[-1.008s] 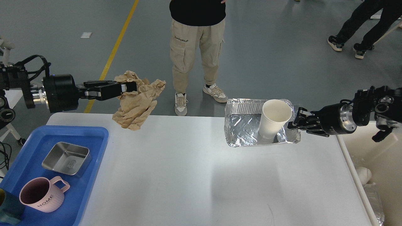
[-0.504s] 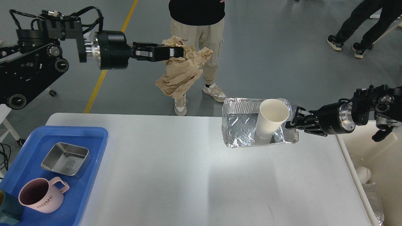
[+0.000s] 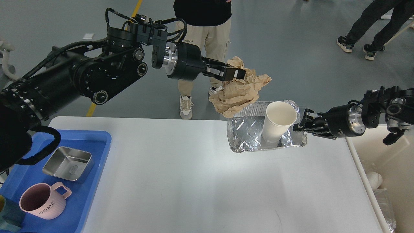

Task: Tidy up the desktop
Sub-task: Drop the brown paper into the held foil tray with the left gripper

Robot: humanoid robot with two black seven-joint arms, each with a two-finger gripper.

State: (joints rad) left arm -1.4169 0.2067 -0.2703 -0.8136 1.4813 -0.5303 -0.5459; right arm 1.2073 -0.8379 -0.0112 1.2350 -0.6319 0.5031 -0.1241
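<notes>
At the far left sits the blue tray on the desk. It holds a steel box and a pink mug, so I think the keepers go there.

Next comes my left pincer, up high past the far edge of the desk. It is pinching a wad of brown paper. The wad hangs just above the back corner of the foil tray. I think I am holding it there to drop it in with the other trash.

The foil tray is above the far right part of the desk. It looks tipped up a bit, and it is held up off the desk. A white cup stands in it, leaning a little.

My right pincer is at the right rim of the foil tray. It grips the foil edge, to hold the tray up, I think.

At the far right is a cream bin, just beside the desk. The trash could go there.

The desk is big, white and smooth, with round corners. It fills most of the view in front of me. Its middle is bare and shiny.
</notes>
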